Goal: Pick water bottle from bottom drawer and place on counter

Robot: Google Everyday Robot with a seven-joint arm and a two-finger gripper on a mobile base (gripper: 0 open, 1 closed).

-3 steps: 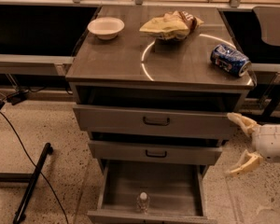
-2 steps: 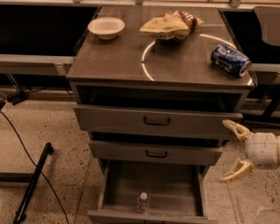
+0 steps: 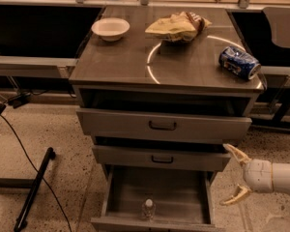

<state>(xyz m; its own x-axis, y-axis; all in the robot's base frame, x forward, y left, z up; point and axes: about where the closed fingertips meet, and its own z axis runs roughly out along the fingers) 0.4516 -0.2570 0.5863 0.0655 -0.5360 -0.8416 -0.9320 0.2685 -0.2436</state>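
So in the camera view the gripper (image 3: 229,176) sits low on the right, just beside the cabinet at about middle-drawer height. Its two pale fingers are spread wide and it has hold of nothing. The water bottle (image 3: 148,210) stands upright in the pulled-out bottom drawer (image 3: 170,186), close to the front wall, well apart from the claw. Up on the counter (image 3: 183,66) there's a white bowl (image 3: 110,29), a crumpled chip bag (image 3: 178,27) and a blue soda can (image 3: 239,63) lying on its side.
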